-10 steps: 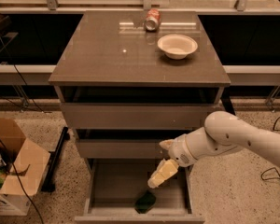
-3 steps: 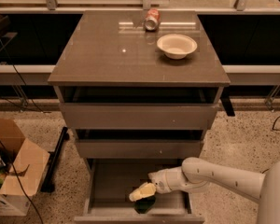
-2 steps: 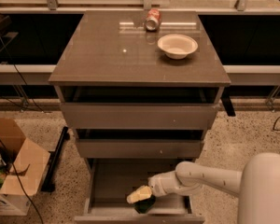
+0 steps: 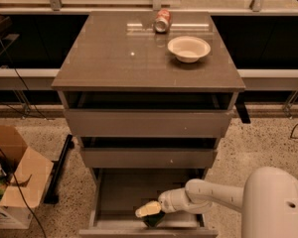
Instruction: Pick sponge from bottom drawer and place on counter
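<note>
Reaching into the pulled-out bottom drawer (image 4: 129, 192) from the right, with the gripper (image 4: 143, 211) low over the near end of the pale drawer floor, pale end pointing left. Sitting right at the sponge (image 4: 154, 220), dark green, tucked under and just right of the gripper, close against the drawer's near front wall. Touching or just above, impossible to tell; open, closed or clamped on the sponge, likewise impossible to tell. Leading back right along a white arm (image 4: 213, 195) to a bulky white body (image 4: 275, 202) at the near right corner. Above, two shallower drawers (image 4: 149, 124), both slightly open. On the counter (image 4: 114, 53), toward the far right, a white bowl (image 4: 188, 48); beyond it, at the far edge, a red soda can (image 4: 162, 20) lying on its side. Left on the speckled ground, an open cardboard box (image 4: 15, 177)
</note>
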Robot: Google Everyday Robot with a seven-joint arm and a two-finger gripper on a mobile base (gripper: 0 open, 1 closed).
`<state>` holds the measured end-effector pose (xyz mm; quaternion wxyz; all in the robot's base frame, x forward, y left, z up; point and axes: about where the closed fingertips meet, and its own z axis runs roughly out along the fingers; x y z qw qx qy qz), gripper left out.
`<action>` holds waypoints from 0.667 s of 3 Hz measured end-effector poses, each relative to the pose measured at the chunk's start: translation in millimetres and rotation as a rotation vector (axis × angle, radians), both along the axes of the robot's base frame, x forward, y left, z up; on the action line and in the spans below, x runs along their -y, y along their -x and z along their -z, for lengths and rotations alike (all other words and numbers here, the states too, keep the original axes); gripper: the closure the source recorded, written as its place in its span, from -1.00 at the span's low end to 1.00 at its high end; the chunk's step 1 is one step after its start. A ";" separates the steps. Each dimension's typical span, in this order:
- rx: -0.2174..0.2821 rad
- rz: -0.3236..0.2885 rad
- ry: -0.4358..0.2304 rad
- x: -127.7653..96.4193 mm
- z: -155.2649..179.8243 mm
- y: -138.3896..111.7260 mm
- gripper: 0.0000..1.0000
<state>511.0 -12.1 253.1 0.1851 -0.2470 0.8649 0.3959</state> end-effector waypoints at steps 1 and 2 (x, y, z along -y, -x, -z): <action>-0.023 0.036 0.002 5.3 20.2 -1.2 -1.00; -0.046 0.081 0.023 10.2 49.3 -5.9 -1.00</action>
